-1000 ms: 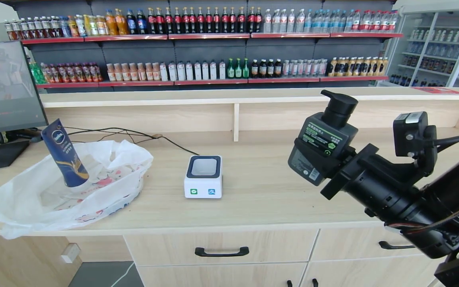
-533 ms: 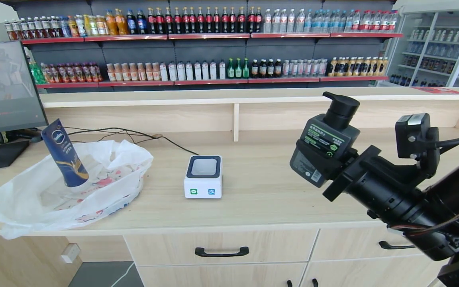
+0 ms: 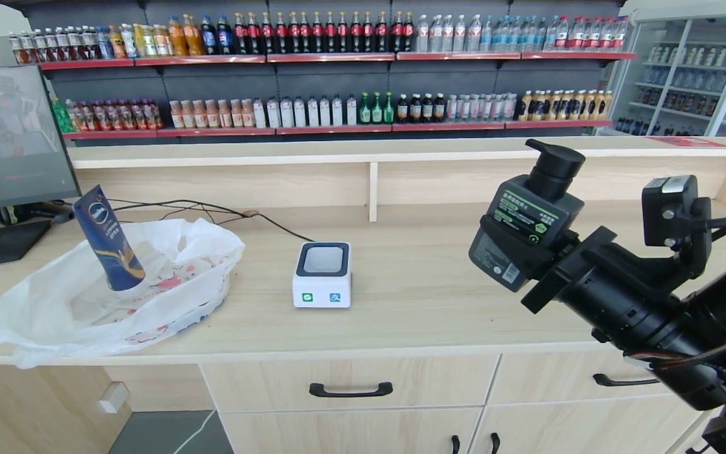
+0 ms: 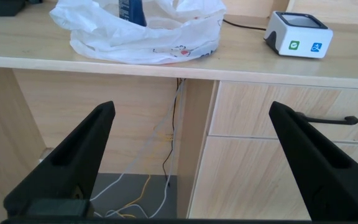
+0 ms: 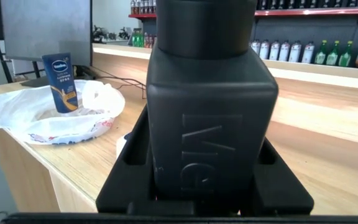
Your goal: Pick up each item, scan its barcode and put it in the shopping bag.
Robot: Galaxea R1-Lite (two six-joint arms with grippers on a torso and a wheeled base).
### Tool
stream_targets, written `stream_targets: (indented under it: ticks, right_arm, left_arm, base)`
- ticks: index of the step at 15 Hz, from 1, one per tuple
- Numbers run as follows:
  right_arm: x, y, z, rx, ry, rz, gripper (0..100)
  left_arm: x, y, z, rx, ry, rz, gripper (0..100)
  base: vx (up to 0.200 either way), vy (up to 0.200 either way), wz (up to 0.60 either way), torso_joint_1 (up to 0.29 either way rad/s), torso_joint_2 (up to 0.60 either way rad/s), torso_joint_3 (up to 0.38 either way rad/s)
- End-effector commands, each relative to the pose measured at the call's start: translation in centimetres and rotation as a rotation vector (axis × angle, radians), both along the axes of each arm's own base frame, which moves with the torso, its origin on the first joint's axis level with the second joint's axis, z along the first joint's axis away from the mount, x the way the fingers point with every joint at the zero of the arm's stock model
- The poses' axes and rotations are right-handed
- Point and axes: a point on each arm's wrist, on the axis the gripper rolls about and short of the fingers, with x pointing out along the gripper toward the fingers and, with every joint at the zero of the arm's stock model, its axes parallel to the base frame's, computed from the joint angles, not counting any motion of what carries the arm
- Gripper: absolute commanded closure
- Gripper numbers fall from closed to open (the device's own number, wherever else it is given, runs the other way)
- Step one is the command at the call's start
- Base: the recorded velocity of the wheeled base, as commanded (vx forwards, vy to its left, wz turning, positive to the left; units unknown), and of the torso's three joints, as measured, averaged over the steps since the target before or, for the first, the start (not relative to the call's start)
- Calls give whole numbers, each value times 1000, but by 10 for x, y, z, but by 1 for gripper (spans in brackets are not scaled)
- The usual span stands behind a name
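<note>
The right gripper [image 3: 542, 258] clamps a dark pump bottle [image 3: 522, 228] above the table [image 3: 438, 296], to the right of the scanner [image 3: 322, 274]. The head view shows its label, the right wrist view its embossed back. The left gripper [image 4: 191, 115] gapes wide below the table edge, before the shopping bag [image 4: 148, 40], where a blue tube [image 3: 109, 239] stands.

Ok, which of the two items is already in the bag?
The blue tube, standing in the white bag on the left. The dark pump bottle is clamped in the right gripper, raised right of the scanner.
</note>
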Motion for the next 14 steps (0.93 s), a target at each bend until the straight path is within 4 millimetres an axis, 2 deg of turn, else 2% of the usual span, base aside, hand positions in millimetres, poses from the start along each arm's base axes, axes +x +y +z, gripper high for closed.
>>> stream_targets:
  ticks: [1,2,7,14]
  right_arm:
    - [1,-1,-1,-1,2,-3,100]
    - [1,-1,-1,-4,4,-4,100]
    - [2,-1,6,16,-23,-15,100]
    - [8,-2,-2,13,18,-39,100]
  left_arm:
    - [0,0,0,0,-2,0,0]
    - [0,0,0,0,-2,0,0]
    - [0,0,0,0,-2,0,0]
    - [0,0,0,-2,-2,2,0]
  base:
    - [0,0,0,0,0,0]
    - [0,0,0,0,0,0]
    - [0,200,0,3,6,0]
    - [0,200,0,4,2,0]
